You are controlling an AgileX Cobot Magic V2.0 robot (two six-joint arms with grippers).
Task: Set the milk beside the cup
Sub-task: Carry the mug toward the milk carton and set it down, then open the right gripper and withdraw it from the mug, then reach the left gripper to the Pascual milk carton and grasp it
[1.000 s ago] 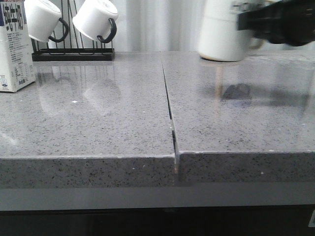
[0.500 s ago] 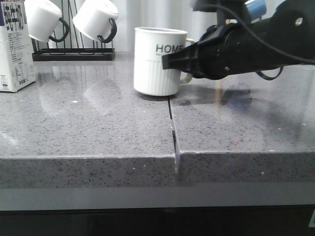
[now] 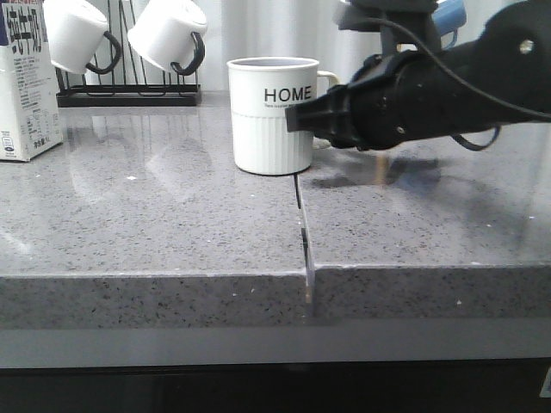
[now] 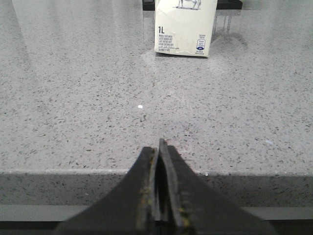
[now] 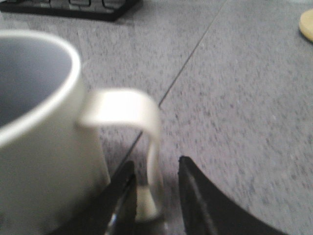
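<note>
The milk (image 3: 26,86), a white carton with blue print, stands at the table's far left; the left wrist view shows its lower part (image 4: 185,27) with "1L". The cup (image 3: 274,116), cream, ribbed and lettered "HOME", stands upright at the table's middle on the seam. My right gripper (image 3: 308,117) is at its handle. In the right wrist view the handle (image 5: 146,127) lies between the parted jaws of the right gripper (image 5: 156,169); one finger is apart from it. My left gripper (image 4: 159,149) is shut and empty over the table's front edge, well short of the milk.
A black rack (image 3: 129,96) with two white black-handled mugs (image 3: 168,34) stands at the back left. A seam (image 3: 301,215) splits the grey stone table. A yellowish thing (image 5: 307,24) lies at the edge of the right wrist view.
My right arm has brought the cup from the air at the upper right, left and down onto the middle of the table. The milk has not moved.
</note>
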